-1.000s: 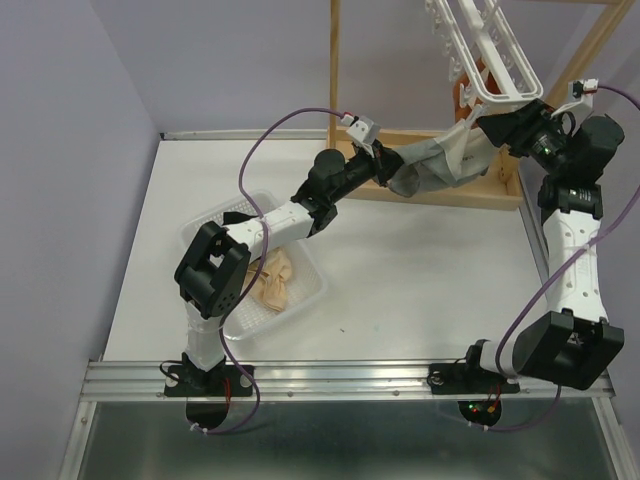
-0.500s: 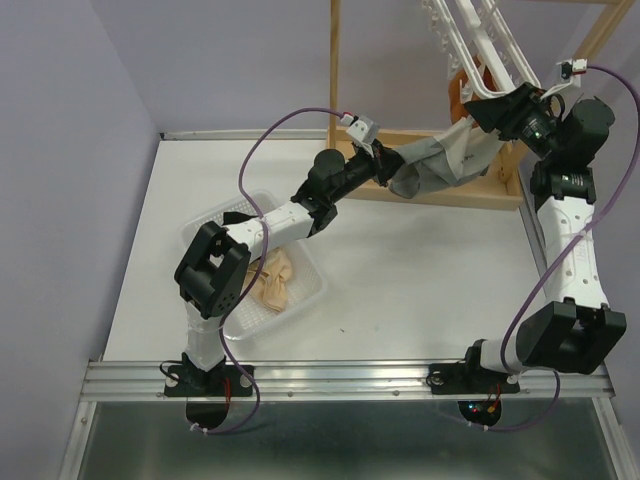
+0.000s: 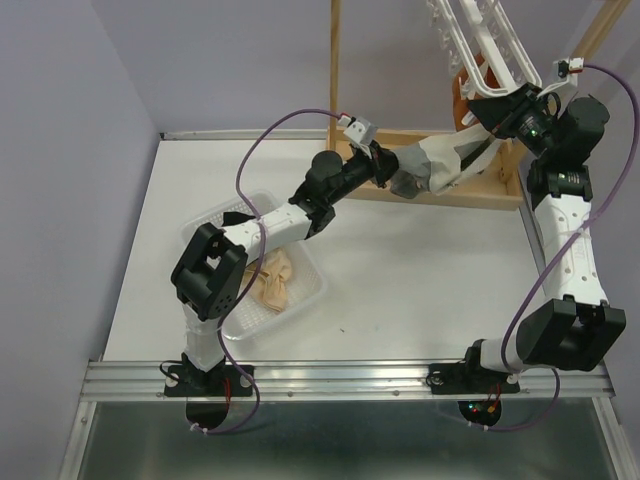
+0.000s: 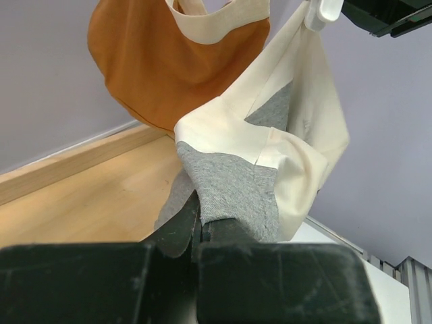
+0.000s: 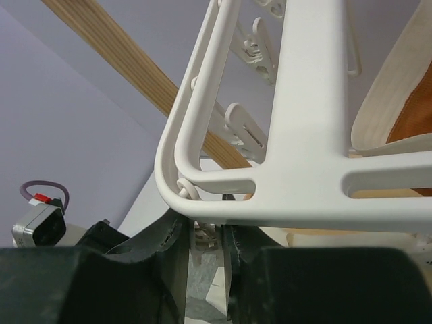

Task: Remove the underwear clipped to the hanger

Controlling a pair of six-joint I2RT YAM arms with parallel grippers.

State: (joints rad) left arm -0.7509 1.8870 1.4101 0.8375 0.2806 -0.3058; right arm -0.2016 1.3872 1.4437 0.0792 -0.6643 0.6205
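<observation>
The white hanger [image 3: 492, 55] hangs tilted from the wooden stand and also shows in the right wrist view [image 5: 307, 101]. The grey underwear [image 3: 420, 172] with cream bands stretches from a hanger peg down to my left gripper [image 3: 392, 172]. That gripper [image 4: 199, 226] is shut on its grey cloth [image 4: 233, 185]. My right gripper [image 3: 494, 112] is at the hanger's lower corner, its jaws [image 5: 208, 236] shut on the clip peg [image 5: 206, 233] that holds this garment. The rust-orange underwear [image 3: 464, 95] [image 4: 142, 61] hangs behind. The cream-beige underwear [image 3: 272, 280] lies in the tray. The black one shows partly in the tray, beside my left arm.
A clear plastic tray [image 3: 300, 300] stands at the left of the white table. The wooden stand's upright [image 3: 335, 70] and base board [image 3: 450, 192] stand at the back. A purple wall is on the left.
My right gripper has moved up and left to the hanger's corner and closed round the peg. The grey underwear now stretches tauter and narrower between the peg and my left gripper.
</observation>
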